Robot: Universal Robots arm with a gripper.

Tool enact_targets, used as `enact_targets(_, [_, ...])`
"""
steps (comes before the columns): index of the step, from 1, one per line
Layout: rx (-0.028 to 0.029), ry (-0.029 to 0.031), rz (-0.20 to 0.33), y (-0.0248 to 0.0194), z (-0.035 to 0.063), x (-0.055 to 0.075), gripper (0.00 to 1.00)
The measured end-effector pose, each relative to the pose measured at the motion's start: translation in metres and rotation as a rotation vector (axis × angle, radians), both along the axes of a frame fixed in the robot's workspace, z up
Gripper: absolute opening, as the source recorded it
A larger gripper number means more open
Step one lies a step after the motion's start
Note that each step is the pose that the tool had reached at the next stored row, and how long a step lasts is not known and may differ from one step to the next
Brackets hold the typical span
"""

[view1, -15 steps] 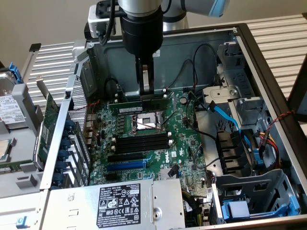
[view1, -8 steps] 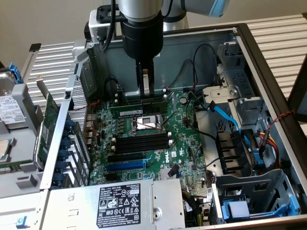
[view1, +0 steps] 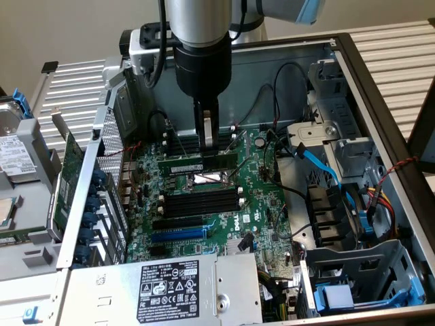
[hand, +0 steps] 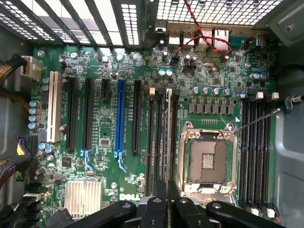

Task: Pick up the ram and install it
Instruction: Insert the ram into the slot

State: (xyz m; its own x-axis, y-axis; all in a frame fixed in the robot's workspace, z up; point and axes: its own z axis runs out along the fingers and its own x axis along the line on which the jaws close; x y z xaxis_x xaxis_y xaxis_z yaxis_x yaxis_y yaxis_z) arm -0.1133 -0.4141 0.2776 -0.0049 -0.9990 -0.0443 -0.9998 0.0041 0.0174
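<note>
Jaws are clenched on the ram (view1: 190, 164): you can see the gripper (view1: 209, 139) reaching straight down into the open computer case (view1: 380, 102), its two fingers pinching the stick's upper edge near its middle. The ram hangs level, long side running across the exterior view, over the motherboard (view1: 265, 204). From that camera it sits in front of the gap between the far bank of black memory slots (view1: 190, 144) and the open CPU socket (view1: 206, 179), with the near bank of slots (view1: 200, 202) on the socket's other side.

Look through the wrist view and you get the ram (hand: 168, 133) edge-on, a thin pale line leading out from between the gripper's (hand: 167, 202) black fingers. There it lines up lengthwise with the near bank of slots (hand: 156, 142), between the long blue slot (hand: 120, 118) and the CPU socket (hand: 207, 159). You cannot tell from either view whether its lower edge touches a slot. The far bank (hand: 254, 152) lies beyond the socket, and a silver heatsink (hand: 83, 197) sits well apart.
</note>
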Motion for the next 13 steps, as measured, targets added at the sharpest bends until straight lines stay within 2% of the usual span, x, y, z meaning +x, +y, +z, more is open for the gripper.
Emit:
enact_targets(3, [-0.0002,0.0001,0.000,-0.0008,-0.0053,0.000,0.13])
enact_targets(7, [0.0001,-0.0001,-0.001,-0.0048,-0.0112,0.000,0.13])
enact_targets(13, [-0.0001,0.0001,-0.005,-0.0059,-0.0197,0.000,0.13])
